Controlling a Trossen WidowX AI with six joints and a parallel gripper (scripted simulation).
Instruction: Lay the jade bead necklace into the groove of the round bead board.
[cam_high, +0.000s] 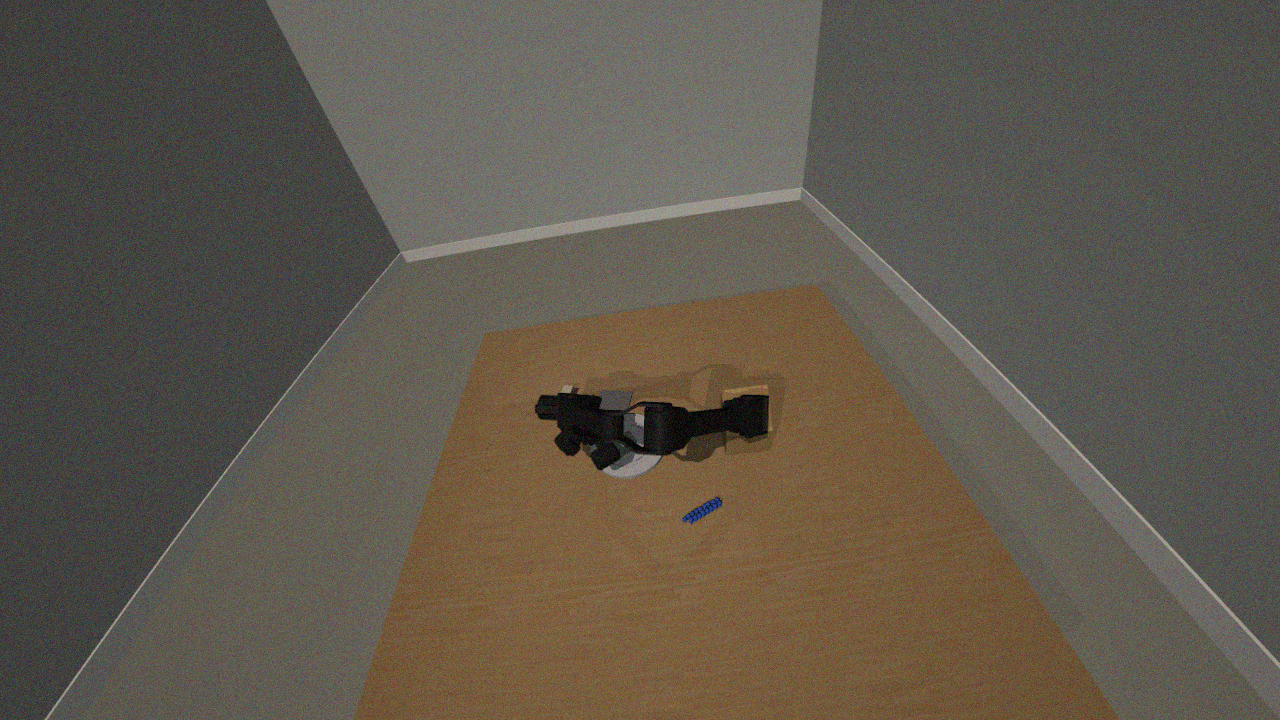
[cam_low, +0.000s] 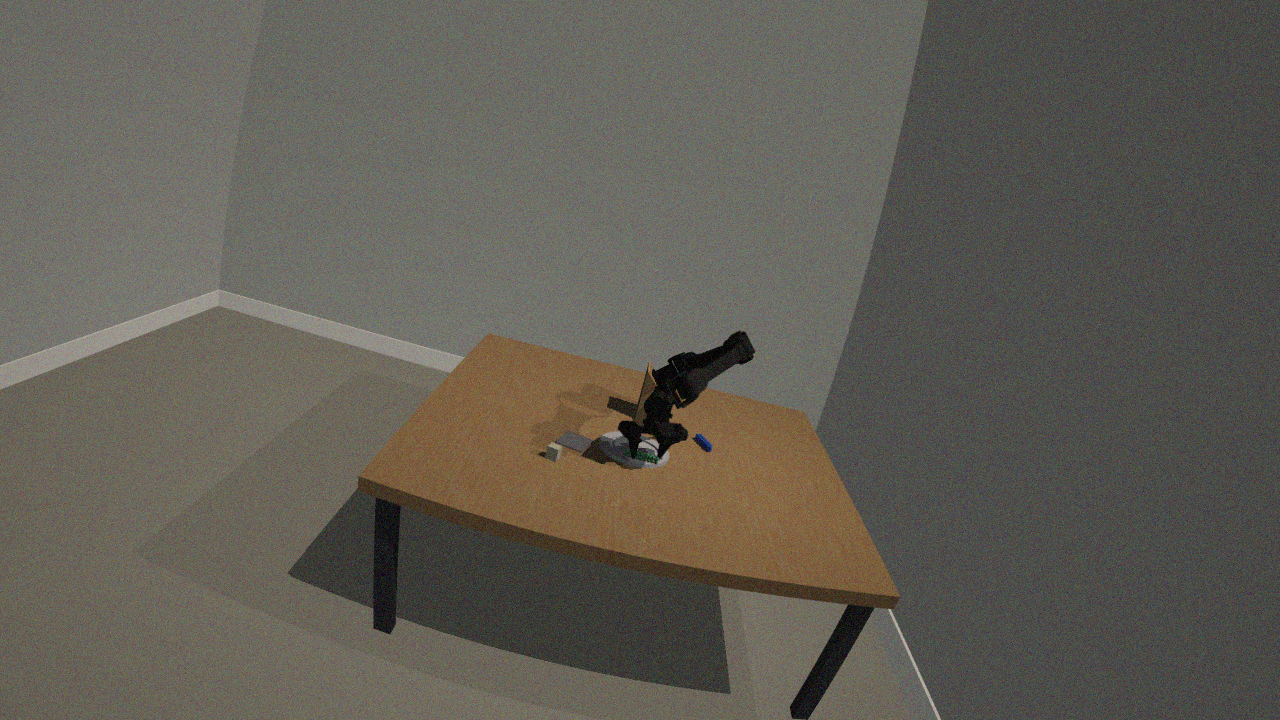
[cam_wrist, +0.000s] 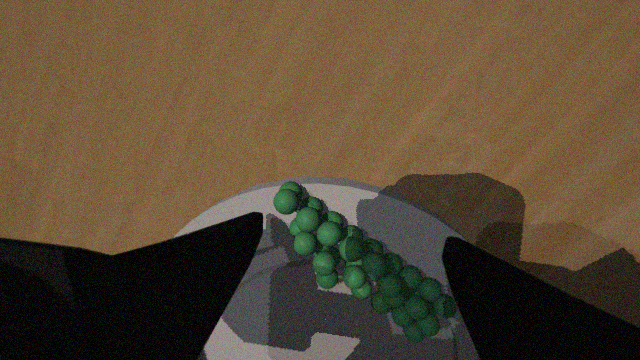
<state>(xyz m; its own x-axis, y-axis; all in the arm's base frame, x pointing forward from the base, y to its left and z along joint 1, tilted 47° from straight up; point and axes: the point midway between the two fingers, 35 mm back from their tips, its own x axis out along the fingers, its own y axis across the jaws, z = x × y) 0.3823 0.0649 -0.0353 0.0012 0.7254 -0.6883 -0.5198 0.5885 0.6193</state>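
Note:
The jade bead necklace (cam_low: 647, 458) (cam_wrist: 329, 233) is a bunched, elongated green cluster. It lies slantwise on the outer part of the round bead board (cam_high: 633, 466) (cam_low: 615, 456) (cam_wrist: 345, 196), not spread around a ring. The arm hides it in the top view. The board is pale grey and flat on the table; its groove is mostly hidden in the wrist view. My gripper (cam_high: 586, 450) (cam_low: 648, 454) (cam_wrist: 350, 234) is open and low over the board, pointing down. In the wrist view its fingertips stand on both sides of the necklace, with the right finger close to its lower right end.
A blue bead strand (cam_high: 702, 510) (cam_low: 704, 442) lies on the table beside the board. On the opposite side are a flat grey plate (cam_high: 615, 397) (cam_low: 573, 440) and a small pale cube (cam_high: 568, 389) (cam_low: 554, 452). A wooden panel (cam_low: 644, 394) stands upright near the arm.

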